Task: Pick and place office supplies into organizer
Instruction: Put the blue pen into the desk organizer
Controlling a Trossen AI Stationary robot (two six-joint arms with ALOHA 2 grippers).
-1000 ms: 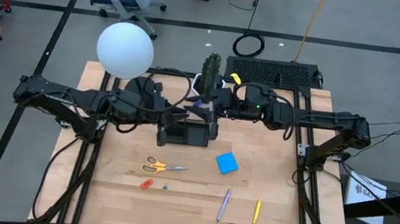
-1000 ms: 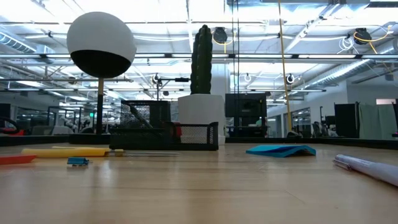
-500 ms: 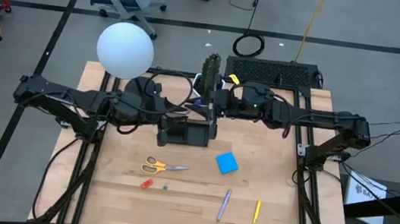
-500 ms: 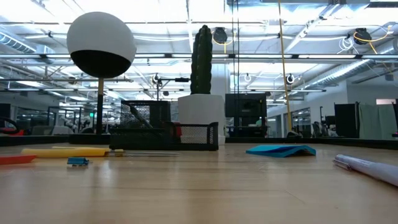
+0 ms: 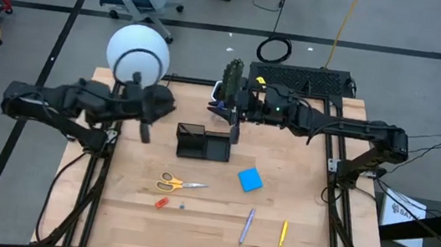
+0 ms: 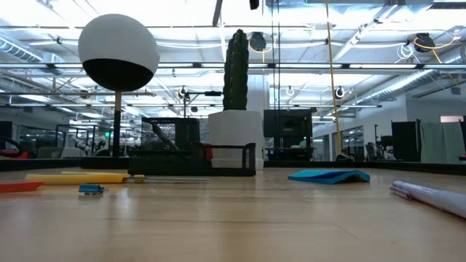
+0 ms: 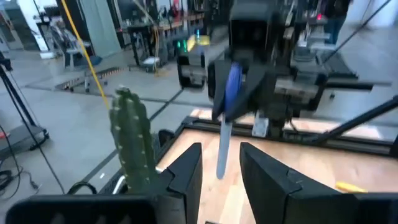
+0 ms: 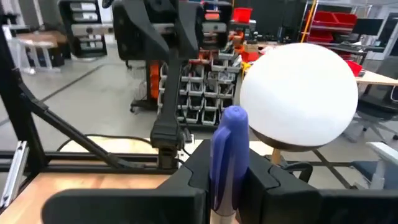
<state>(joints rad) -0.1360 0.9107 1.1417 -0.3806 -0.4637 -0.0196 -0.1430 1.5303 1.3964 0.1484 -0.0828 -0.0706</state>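
Two sets of jaws are mine. My right jaws [image 8: 227, 171] are closed on a blue pen [image 8: 229, 155], gripped upright, its tip pointing down. From above, these jaws [image 5: 236, 119] hang over the far right corner of the black organizer [image 5: 203, 142], just in front of the cactus [image 5: 231, 72] in its white pot. My left jaws [image 7: 219, 171] stand parted with nothing between them; they [image 5: 147, 123] sit left of the organizer, well apart from it, beside the white globe lamp [image 5: 137, 53].

On the desk [image 5: 309, 227] nearer the front lie the yellow-handled scissors [image 5: 177, 185], a small red-orange piece [image 5: 162, 203], the blue sticky-note pad [image 5: 251, 179], a purple pen [image 5: 248, 225] and a yellow pen [image 5: 281, 239]. All of these rest outside the organizer. Whether anything lies inside its compartments I cannot tell. A black keyboard [image 5: 302, 79] sits behind my right arm.
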